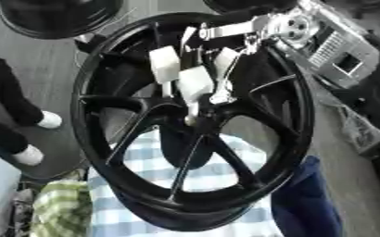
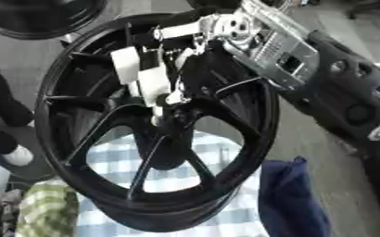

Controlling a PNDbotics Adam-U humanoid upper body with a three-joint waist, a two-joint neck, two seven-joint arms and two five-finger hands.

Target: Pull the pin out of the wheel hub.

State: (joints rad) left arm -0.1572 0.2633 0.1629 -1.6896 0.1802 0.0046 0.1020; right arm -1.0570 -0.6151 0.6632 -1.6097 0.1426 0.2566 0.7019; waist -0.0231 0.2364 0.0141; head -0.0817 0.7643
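A large black spoked wheel (image 1: 290,115) fills both views, tilted, with its hub (image 1: 186,124) near the middle. A thin pale pin (image 1: 193,110) sticks up out of the hub. My right hand (image 1: 213,69) comes in from the upper right on a silver and black arm (image 2: 278,44). Its fingers (image 1: 195,82), among white blocks on stems, reach down inside the rim. The top of the pin is a white block, with a silver fingertip near it. My left hand shows in neither view.
A second black wheel (image 1: 55,16) lies at the top left. A person's dark legs and white shoes (image 1: 49,120) stand at the left. Under the wheel lie a blue checked cloth (image 1: 218,173), a green checked cloth (image 1: 60,210) and a dark blue cloth (image 1: 307,199). My black right forearm (image 2: 355,102) runs along the right.
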